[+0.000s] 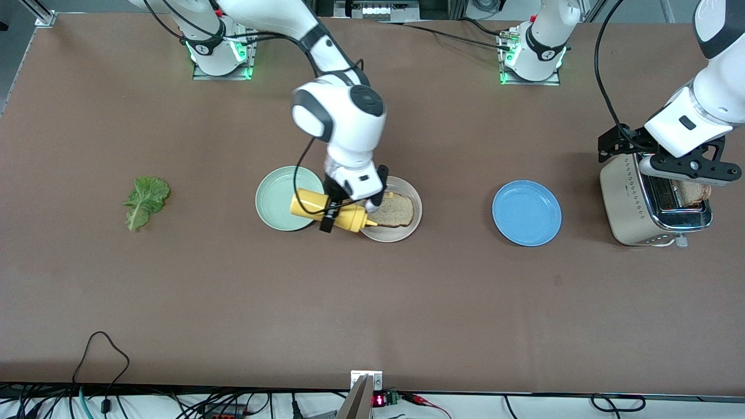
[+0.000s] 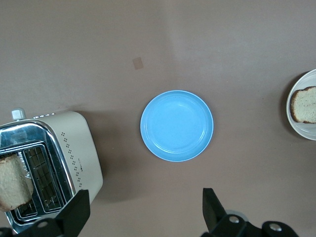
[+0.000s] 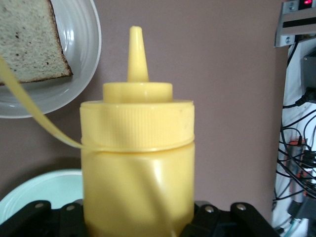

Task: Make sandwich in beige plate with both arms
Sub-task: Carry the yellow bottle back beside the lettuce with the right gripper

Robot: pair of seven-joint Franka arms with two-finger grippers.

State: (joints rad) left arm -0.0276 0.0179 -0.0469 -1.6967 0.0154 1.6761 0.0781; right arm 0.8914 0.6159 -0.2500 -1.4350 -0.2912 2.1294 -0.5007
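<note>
— Gripping anything, the right gripper (image 1: 343,212)?
— Yes. Its fingers are part-closed around the body of a yellow squeeze bottle (image 1: 326,211), held tipped on its side in the air over the gap where the mint-green plate (image 1: 278,198) and the beige plate (image 1: 407,224) meet. The nozzle points toward the beige plate.
— And what lies on that plate?
— One toast slice (image 1: 394,210), flat, light brown with a darker crust. The right wrist view shows its corner on the plate's pale rim, beside the bottle's cap.
— The other slice?
— A second toast slice (image 1: 692,192) stands up out of a slot of the toaster (image 1: 625,203), at the left arm's end of the table.
— The left gripper (image 1: 689,169)?
— Over the toaster, fingers spread wide with nothing between them; its wrist view shows both fingertips apart.
— What else?
— A blue plate (image 1: 527,212) sits between the beige plate and the toaster. The lettuce leaf (image 1: 145,201) lies well apart, toward the right arm's end.
</note>
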